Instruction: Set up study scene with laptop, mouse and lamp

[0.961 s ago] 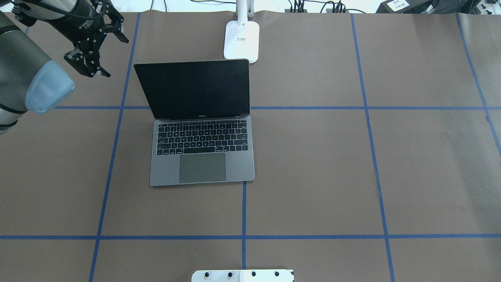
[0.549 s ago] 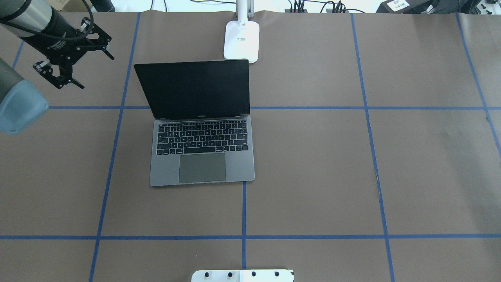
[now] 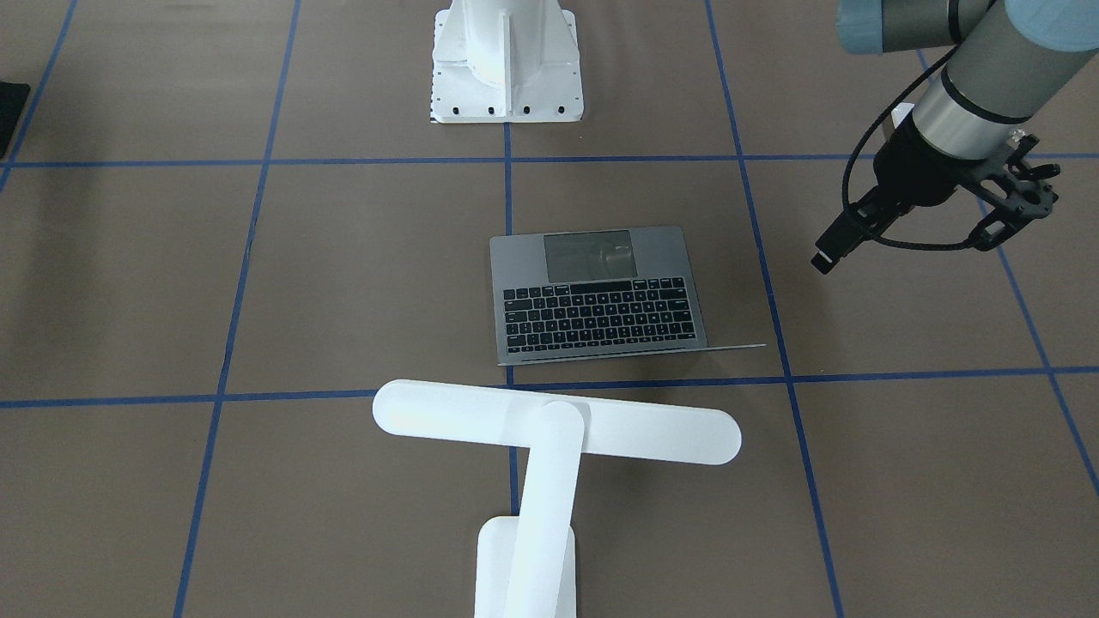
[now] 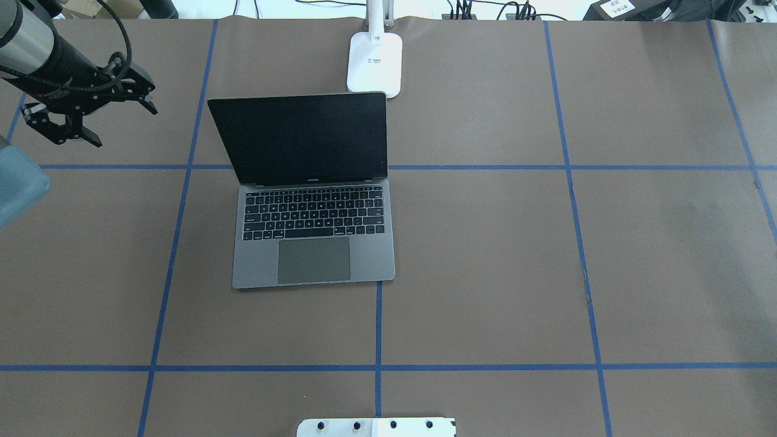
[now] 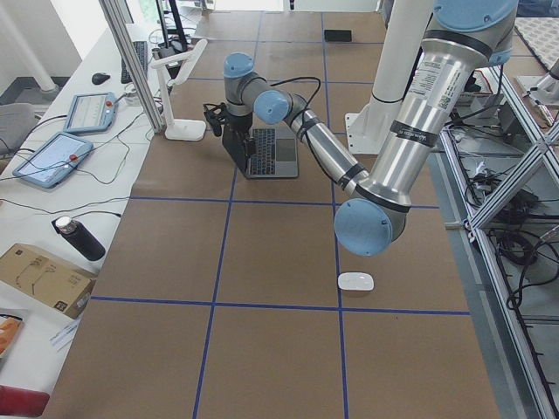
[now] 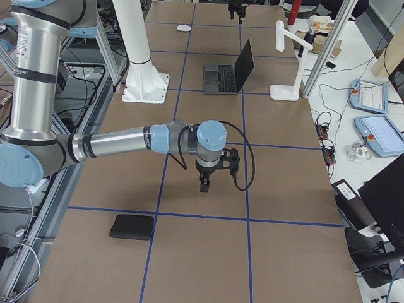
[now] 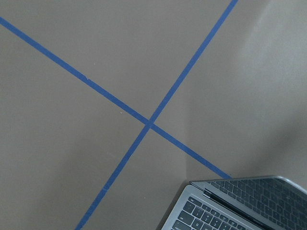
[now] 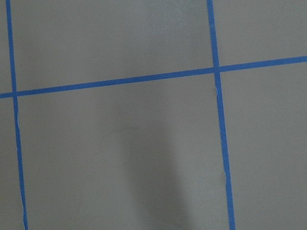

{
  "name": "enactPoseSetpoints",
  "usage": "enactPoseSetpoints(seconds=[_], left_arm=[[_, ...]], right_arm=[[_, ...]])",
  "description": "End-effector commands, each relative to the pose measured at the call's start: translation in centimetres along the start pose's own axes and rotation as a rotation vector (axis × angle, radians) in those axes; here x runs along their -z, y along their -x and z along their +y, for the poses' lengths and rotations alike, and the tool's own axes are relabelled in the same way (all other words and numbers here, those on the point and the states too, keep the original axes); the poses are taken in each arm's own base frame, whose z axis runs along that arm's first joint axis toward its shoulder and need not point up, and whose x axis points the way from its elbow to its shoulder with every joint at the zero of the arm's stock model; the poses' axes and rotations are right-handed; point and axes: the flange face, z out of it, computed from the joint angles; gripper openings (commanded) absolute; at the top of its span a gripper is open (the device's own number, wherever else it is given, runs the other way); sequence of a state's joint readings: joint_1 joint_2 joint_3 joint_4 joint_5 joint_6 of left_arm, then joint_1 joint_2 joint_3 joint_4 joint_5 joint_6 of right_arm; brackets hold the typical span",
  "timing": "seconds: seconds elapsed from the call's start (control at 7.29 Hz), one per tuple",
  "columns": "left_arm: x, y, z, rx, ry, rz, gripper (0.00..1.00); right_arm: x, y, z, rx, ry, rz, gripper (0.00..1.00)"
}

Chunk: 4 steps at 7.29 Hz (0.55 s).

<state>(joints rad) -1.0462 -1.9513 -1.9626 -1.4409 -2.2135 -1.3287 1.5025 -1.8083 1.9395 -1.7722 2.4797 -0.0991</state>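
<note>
The open grey laptop (image 4: 312, 224) stands on the brown table, its dark screen upright; it also shows in the front view (image 3: 597, 296) and the left wrist view (image 7: 240, 206). The white lamp (image 3: 558, 425) stands just behind it, its base (image 4: 375, 64) at the far edge. The white mouse (image 5: 355, 281) lies on the table towards the robot's left end, well apart from the laptop, and is out of the overhead view. My left gripper (image 4: 127, 128) hovers open and empty left of the screen. My right gripper (image 6: 205, 182) points down over bare table; it is open.
A black square mat (image 6: 132, 227) lies near the table's right end. The white ribbed pedestal (image 3: 506, 60) stands at the robot's side of the table. Blue tape lines (image 4: 377, 367) grid the brown surface. Cables and tablets (image 6: 369, 95) sit beyond the far edge.
My left gripper has moved to the left, away from the laptop screen, and has turned while staying open. The laptop and lamp have not moved.
</note>
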Motion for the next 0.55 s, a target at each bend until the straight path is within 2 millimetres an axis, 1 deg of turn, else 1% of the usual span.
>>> enactPoseSetpoints(seconds=[0.0,0.14,0.27,0.41], left_arm=[[1.0,-0.1,0.5,-0.054,-0.034,0.019,1.0],[1.6,0.1,1.0,-0.151,-0.037,0.026,1.0],[1.3,0.7,0.9,-0.236,-0.034,0.016,1.0],[0.8,1.4,0.6,-0.3,-0.031,0.003,1.0]], right_arm=[[-3.4,-3.0,4.7,0.072,0.07,-0.083,1.0],[-4.9,-3.8,4.9,0.062,0.098,-0.118,1.0],[-6.1,-4.1,4.5,0.068,0.127,-0.119,1.0],[-6.7,-4.3,4.4,0.138,0.138,-0.124,1.0]])
